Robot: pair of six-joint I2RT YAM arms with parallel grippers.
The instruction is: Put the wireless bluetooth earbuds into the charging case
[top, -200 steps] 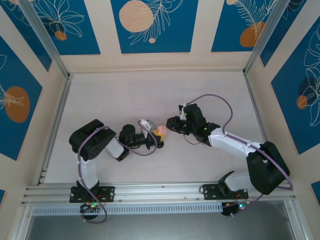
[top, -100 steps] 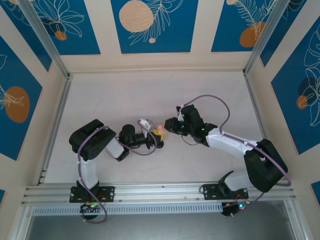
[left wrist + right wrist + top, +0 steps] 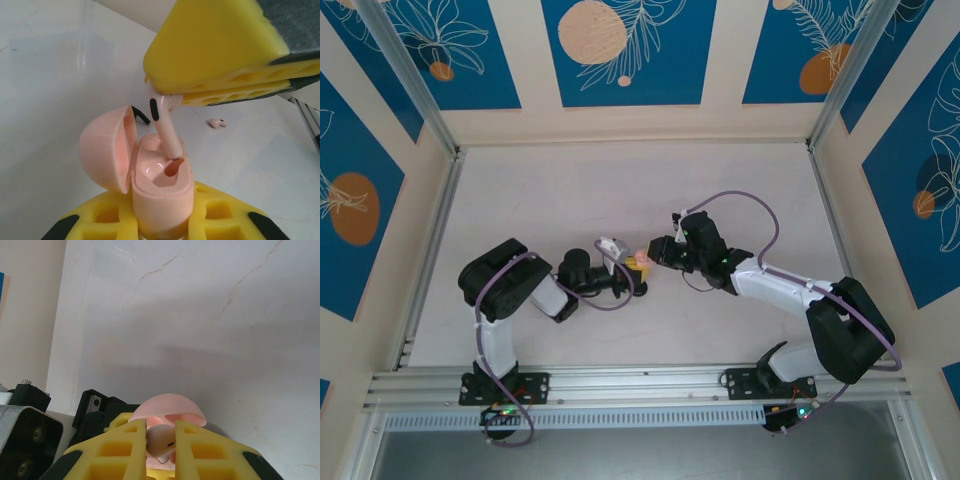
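- Over the middle of the table (image 3: 60, 75), just above the charging case (image 3: 161, 200): hangs stem-down, a pale pink earbud (image 3: 163, 117), stem tip at the mouth of one socket, not yet seated.
- Looks very light, hard and glossy, so probably slippery under the pads; likely to pivot or squirt out if squeezed off-centre.
- Best held by the rounded bud head, with the stem left free to slide into the well, as pinched now.
- Needs little force for seating; calls for a straight line down the socket, since a tilted stem could jam on the rim.
- Sits upright with its domed lid (image 3: 107, 150) swung open to one side: same pale pink, smooth shell, light enough to tip if pushed sideways.
- Best gripped low on the body, clear of hinge and lid.
- Clamps on the bud head from above: right gripper (image 3: 160, 432), yellow fingers close together.
- Clamps on the case body from below: left gripper (image 3: 628, 271), fingers tight against both sides.
- Lies loose on the table beyond the case, well apart from it: second earbud (image 3: 217, 122).
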